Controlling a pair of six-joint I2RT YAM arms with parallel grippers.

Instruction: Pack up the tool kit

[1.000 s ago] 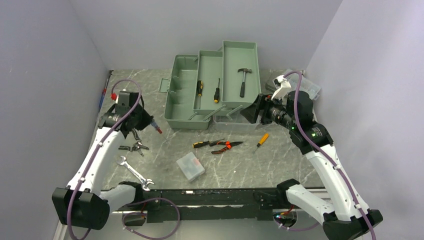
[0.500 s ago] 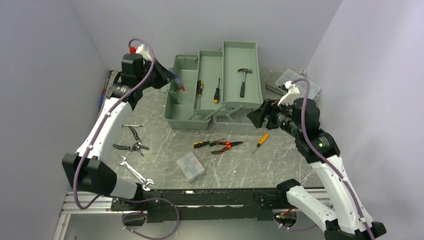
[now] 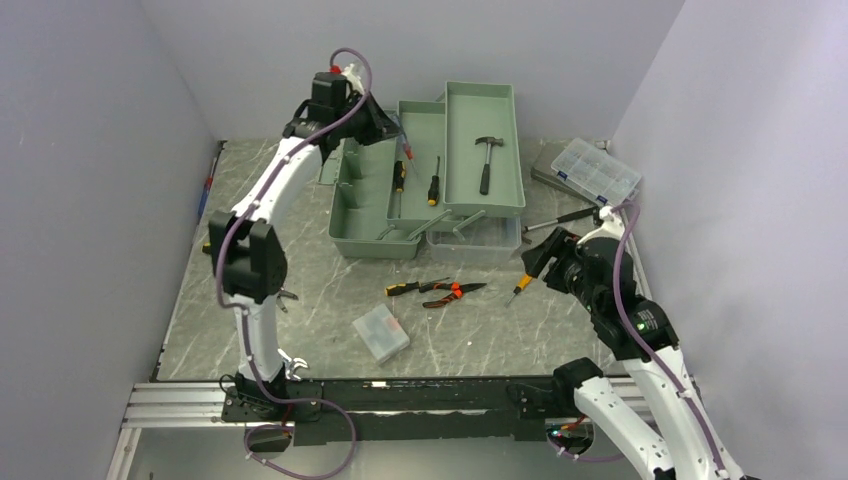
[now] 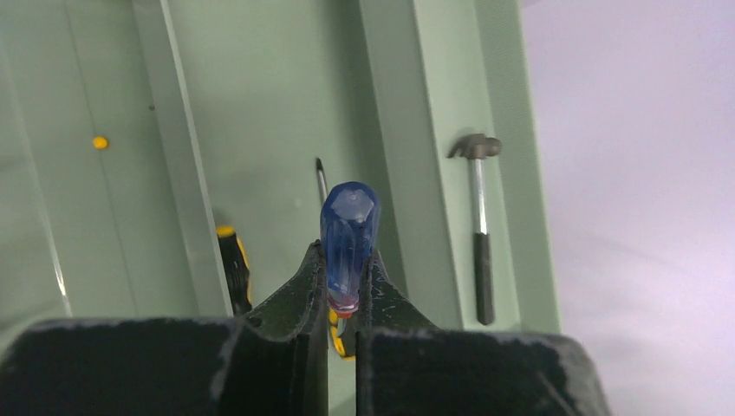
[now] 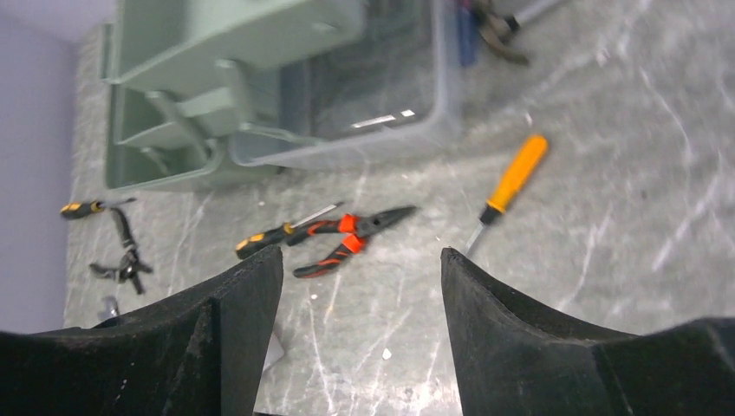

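The green tool box [image 3: 355,205] stands open at the back, with a hammer [image 3: 487,160] in its right tray and two screwdrivers [image 3: 434,185] in the middle tray. My left gripper [image 3: 388,125] is shut on a blue-handled screwdriver [image 4: 348,230] and holds it above the middle tray [image 4: 286,104]; the hammer also shows in the left wrist view [image 4: 478,225]. My right gripper [image 3: 535,262] is open and empty above the table [image 5: 360,256]. An orange screwdriver [image 5: 516,178] lies just ahead of it, and red-handled pliers [image 5: 347,243] lie to the left.
A clear bin [image 3: 475,245] sits under the tool box trays. A clear organiser box [image 3: 595,170] is at the back right. A small clear box [image 3: 381,333] and a wrench [image 3: 292,366] lie near the front. A yellow-black screwdriver [image 3: 412,288] lies beside the pliers.
My left arm has swung from the left of the table up and right, over the tool box, carrying the blue screwdriver. My right gripper has drawn back from the tool box toward the orange screwdriver.
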